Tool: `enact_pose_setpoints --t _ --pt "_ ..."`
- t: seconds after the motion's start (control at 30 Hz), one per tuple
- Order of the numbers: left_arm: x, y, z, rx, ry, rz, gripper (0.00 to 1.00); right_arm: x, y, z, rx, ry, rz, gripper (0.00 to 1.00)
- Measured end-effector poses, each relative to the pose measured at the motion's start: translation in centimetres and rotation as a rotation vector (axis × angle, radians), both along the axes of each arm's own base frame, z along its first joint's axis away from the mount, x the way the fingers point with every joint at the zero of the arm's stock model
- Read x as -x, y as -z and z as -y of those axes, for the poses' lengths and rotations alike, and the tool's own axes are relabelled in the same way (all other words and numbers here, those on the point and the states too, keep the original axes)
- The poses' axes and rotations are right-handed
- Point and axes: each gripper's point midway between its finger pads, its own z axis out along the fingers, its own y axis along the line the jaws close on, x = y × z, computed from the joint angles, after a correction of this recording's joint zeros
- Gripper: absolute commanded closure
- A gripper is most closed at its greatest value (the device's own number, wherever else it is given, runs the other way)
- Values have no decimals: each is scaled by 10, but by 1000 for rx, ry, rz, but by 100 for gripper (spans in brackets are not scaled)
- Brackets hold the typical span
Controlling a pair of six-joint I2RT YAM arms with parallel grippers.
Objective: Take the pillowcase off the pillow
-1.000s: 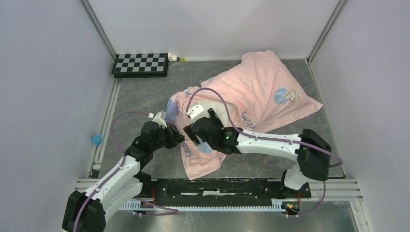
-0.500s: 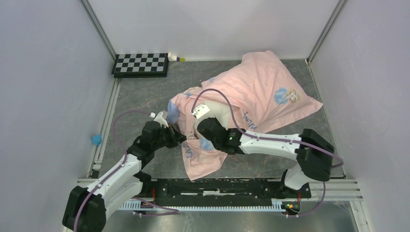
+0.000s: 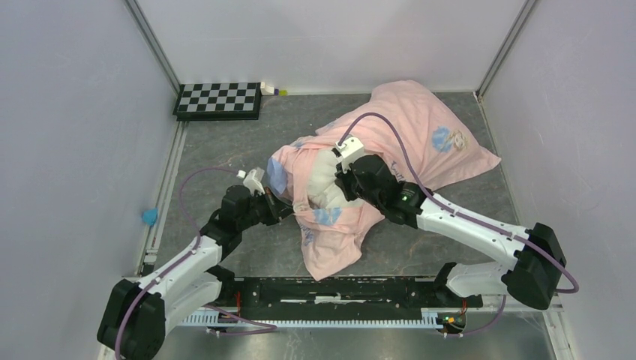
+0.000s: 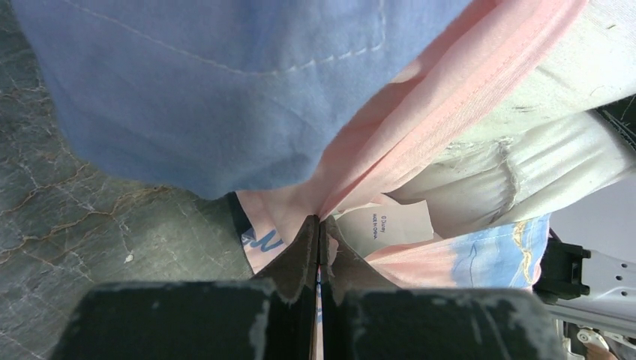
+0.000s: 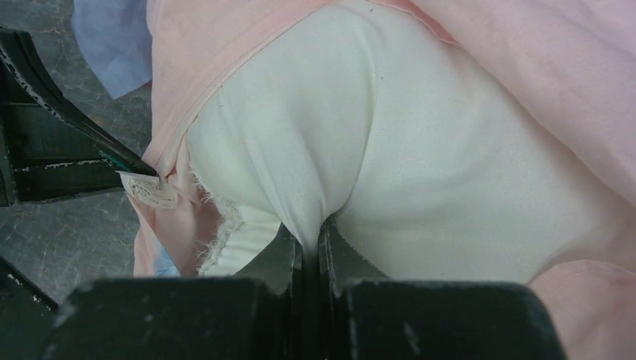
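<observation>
Pillowcase hem in left gripper, pillow end bare

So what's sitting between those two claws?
A bulge of bare white pillow, edged by the pillowcase hem; the top view shows it between left gripper and right gripper.

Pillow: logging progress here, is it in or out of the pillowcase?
Mostly in. Only one white end of the pillow shows at the mouth of the pillowcase; pink fabric covers the rest. The right pincer grips it.
</observation>
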Motion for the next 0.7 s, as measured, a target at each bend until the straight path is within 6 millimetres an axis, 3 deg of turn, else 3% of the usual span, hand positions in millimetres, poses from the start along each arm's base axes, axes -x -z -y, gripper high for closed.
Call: enact_pose_setpoints --t 0.1,0.17,0.3,0.4,0.7 --pt "3 1 2 5 14 -8 90 1 2 0 -2 -14 -16 100" --pt "8 1 5 4 33 -15 76 2 4 -1 -4 -25 -24 100" --pt "28 -7 16 -12 87 -18 35 -3 14 -6 4 -28 -40 100" --pt "42 -18 23 -4 119 -13 19 -10 22 -14 -8 -30 -49 100" --pt "54 -49 24 147 64 -37 3 -24 20 -31 -79 -29 -2 100"
